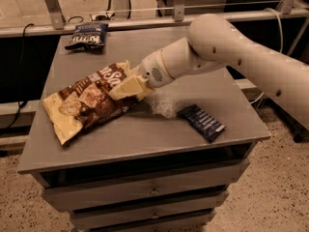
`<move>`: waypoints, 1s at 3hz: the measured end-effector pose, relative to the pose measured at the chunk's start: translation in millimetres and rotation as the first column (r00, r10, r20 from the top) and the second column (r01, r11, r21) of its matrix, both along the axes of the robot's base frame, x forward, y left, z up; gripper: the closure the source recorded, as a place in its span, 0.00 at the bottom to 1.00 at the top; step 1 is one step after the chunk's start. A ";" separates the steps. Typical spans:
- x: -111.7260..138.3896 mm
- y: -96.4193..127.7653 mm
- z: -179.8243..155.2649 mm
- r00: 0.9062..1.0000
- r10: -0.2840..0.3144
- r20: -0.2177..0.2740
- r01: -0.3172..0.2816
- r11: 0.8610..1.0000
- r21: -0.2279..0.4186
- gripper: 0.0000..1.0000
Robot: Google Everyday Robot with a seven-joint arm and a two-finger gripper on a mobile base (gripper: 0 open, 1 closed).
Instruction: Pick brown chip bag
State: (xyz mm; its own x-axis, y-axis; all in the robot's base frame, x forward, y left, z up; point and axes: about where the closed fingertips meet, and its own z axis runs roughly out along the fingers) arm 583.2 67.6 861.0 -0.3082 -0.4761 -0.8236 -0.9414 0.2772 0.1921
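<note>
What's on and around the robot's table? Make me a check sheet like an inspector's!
Surface: grey cabinet top, with drawers below.
Job's things: brown chip bag, lying on the left half.
Clutter: small blue chip bag at the back left corner; dark blue wrapper flat near the front right.
Grippers: gripper down at the brown chip bag's right end.
Cables: dark cable hanging left of the cabinet; pale cable at the back right.
Surroundings: metal rail behind the cabinet; speckled floor.
</note>
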 end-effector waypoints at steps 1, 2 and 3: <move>0.2 -2.9 0.9 1.000 -0.014 0.001 0.014 1.000 -0.001 0.69; 5.8 -16.5 12.1 0.999 -0.040 0.022 0.040 0.999 0.007 0.93; 20.3 -42.3 36.5 0.995 -0.073 0.068 0.071 0.997 0.032 1.00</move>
